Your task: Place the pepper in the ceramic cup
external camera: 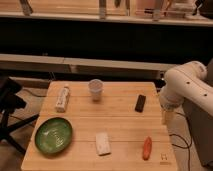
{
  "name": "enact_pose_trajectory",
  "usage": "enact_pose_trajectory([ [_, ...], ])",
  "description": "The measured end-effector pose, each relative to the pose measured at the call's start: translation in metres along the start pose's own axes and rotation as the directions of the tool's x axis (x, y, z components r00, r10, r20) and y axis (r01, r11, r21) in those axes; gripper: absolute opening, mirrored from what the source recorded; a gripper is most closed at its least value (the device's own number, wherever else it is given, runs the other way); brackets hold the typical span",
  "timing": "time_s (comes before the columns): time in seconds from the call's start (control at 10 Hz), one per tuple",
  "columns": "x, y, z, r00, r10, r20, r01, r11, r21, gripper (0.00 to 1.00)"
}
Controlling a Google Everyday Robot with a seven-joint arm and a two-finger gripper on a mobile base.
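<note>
Orange-red pepper (147,148) flat at front right near the gripper (167,118); pale ceramic cup (95,90) upright, well apart.

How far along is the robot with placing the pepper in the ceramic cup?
Done: nothing yet. The pepper lies on the table near its front right corner, far from the ceramic cup, which stands upright towards the back. In hand: the gripper hangs at the table's right edge, apart from the pepper. Left: reach the pepper, grasp it, carry it to the cup and release it.
</note>
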Motion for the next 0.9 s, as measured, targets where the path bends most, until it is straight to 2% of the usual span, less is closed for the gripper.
enact_pose_trajectory([
  [0.9,-0.0009,0.0024,0.0013,1.0,-0.007,-0.001,0.007,1.0,-0.002,0.8],
])
